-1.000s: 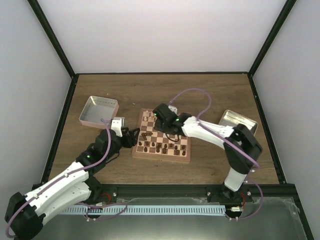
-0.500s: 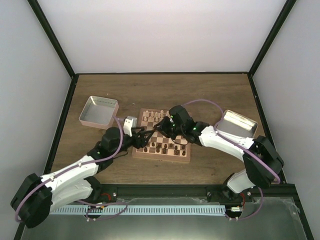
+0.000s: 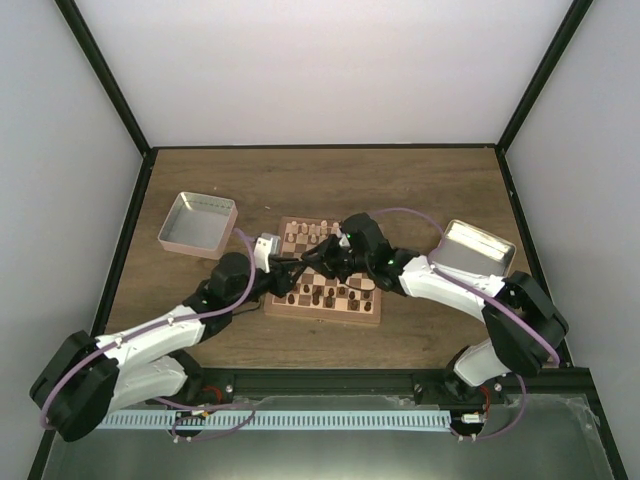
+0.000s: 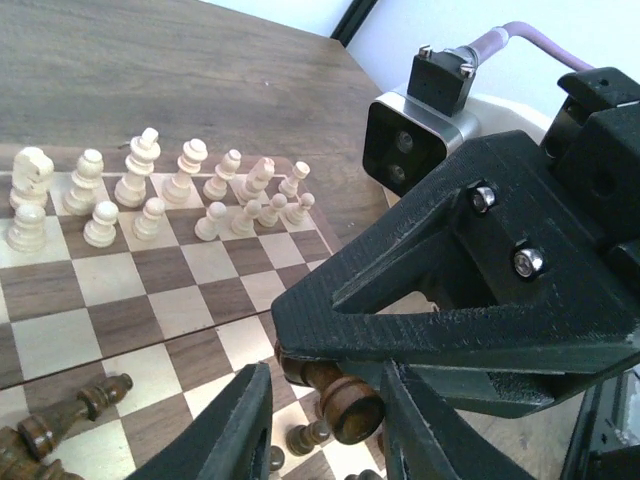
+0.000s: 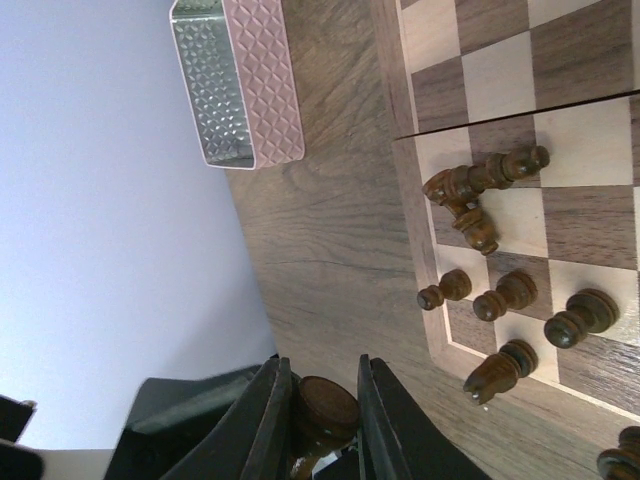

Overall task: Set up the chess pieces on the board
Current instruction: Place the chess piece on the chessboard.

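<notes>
The board [image 3: 322, 312] lies mid-table. Cream chess pieces [image 3: 312, 232] stand in its far rows, also shown in the left wrist view [image 4: 150, 190]. Dark chess pieces [image 3: 320, 295] stand or lie on the near rows, some toppled [image 5: 470, 195]. My right gripper [image 3: 324, 267] is shut on a dark piece [image 5: 325, 403] and holds it above the board's left part. My left gripper [image 3: 298, 272] is open, and its fingers [image 4: 235, 430] straddle that same dark piece [image 4: 348, 405].
A pink tray [image 3: 166, 240] sits left of the board and also shows in the right wrist view [image 5: 255, 80]. A metal tray [image 3: 478, 246] sits at the right. Black frame posts and white walls enclose the table.
My left gripper has moved right over the board's left edge. My right gripper has pulled back from the far left rows, and the two grippers now meet.
</notes>
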`<state>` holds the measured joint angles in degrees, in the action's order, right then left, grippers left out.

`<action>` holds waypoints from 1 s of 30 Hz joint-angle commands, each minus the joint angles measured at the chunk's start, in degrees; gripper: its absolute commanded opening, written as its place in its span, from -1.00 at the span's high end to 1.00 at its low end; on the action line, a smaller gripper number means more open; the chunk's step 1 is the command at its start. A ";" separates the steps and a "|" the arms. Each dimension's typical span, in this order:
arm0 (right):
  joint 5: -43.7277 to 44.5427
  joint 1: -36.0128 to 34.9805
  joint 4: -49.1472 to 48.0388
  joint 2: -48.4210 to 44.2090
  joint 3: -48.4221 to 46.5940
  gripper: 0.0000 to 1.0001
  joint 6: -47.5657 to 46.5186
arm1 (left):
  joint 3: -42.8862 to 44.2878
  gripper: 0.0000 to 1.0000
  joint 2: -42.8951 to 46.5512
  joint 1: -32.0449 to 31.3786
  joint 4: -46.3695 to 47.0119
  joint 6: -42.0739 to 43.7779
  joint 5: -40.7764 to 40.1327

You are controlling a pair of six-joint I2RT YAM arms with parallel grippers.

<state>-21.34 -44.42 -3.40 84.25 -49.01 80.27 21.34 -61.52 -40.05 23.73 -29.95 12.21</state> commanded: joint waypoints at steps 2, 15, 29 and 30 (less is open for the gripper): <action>-0.63 0.17 -1.43 -1.53 -0.45 0.69 0.61 | 1.85 0.42 -1.23 0.13 -0.96 0.25 0.98; 5.09 0.26 0.94 -2.28 -1.30 0.14 -7.85 | 7.97 0.91 -1.58 0.07 -13.58 1.79 -3.83; 23.35 2.05 9.60 -11.48 0.63 -0.26 -22.92 | 19.32 0.88 0.86 0.40 -60.53 0.41 -5.05; 23.56 2.04 9.73 -11.66 0.86 -0.26 -23.15 | 19.51 0.88 0.41 0.50 -61.59 0.00 -4.85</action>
<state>-3.16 -42.81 3.92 73.97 -48.99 60.86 39.38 -59.96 -40.03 -24.95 -28.56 5.98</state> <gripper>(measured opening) 0.630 0.130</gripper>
